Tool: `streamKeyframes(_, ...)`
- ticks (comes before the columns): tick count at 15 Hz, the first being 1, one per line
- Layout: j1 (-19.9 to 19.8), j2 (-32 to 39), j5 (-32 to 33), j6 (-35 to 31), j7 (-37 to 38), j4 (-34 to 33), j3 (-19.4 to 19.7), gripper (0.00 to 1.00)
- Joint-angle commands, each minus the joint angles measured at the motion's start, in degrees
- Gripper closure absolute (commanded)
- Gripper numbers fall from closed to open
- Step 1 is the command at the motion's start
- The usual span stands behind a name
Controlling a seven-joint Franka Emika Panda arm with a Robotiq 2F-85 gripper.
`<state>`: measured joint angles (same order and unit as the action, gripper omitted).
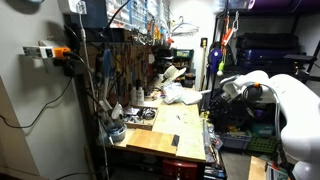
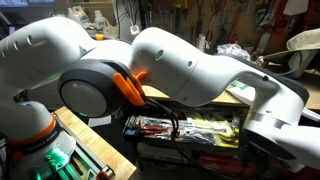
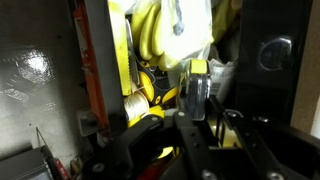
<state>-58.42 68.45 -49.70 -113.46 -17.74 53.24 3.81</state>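
My claw [image 1: 208,99] hung just beyond the table's [image 1: 165,140] edge nearest my arm, close among yellow tools [image 3: 148,42] beside an orange upright [image 3: 95,85]. It stood only a little open. The wrist view showed things crowding it on both sides, little room.

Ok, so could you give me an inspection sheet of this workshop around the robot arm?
Surface: wooden workbench top, pale.
Job's things: yellow-handled items close before the tool; their kind is unclear.
Clutter: white bundle and dark small parts at the bench's back.
Grippers: tool dark in the wrist view; only a little open.
Cables: black cables hang down the wall by a power strip.
Surroundings: pegboard of hand tools; tray of red and yellow handles under the arm.
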Motion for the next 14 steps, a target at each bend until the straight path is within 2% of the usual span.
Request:
streamKeyframes(1,-0.8,6.24,1.92,-2.16,6.18,-8.59,-1.68,0.92)
streamKeyframes(7,-0.51,11.39,6.02,-4.43,11.19,-14.91,-2.86,0.92)
streamKeyframes(14,-0.43,16.24,8.88,-3.79,15.45,-21.89,-7.27,0.91)
